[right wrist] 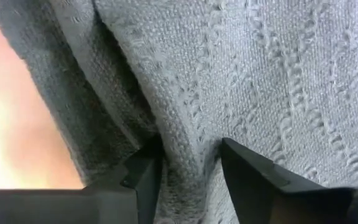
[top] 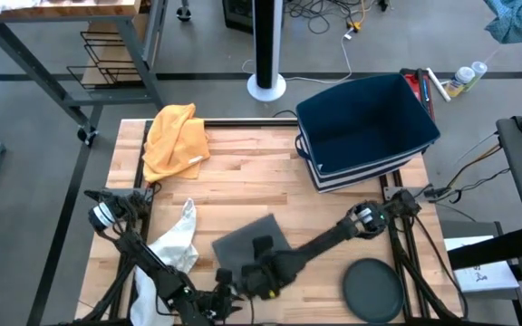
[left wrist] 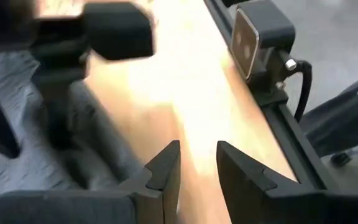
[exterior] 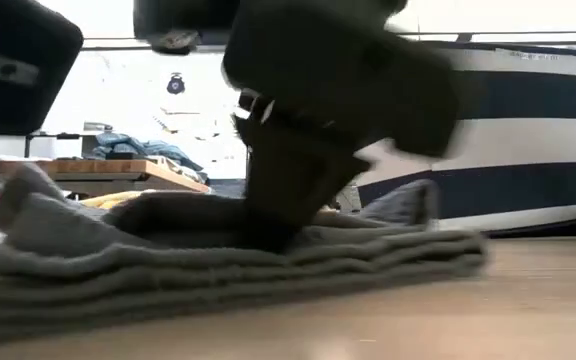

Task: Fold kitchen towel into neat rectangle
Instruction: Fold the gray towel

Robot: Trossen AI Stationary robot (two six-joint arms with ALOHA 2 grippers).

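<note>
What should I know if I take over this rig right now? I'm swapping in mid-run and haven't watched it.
Right gripper: down on the grey kitchen towel, fingers either side of a raised ridge of cloth, pinching it.
Left gripper: low at the table's near edge beside the towel, jaws apart with nothing between them.
Towel: near-centre of the wooden table, lying in several stacked layers in the low view, so partly folded; edges look uneven.
Left to do: finish the fold and square it into a neat rectangle.
Also on the table: yellow cloth, white cloth, blue bin, dark round disc.
</note>
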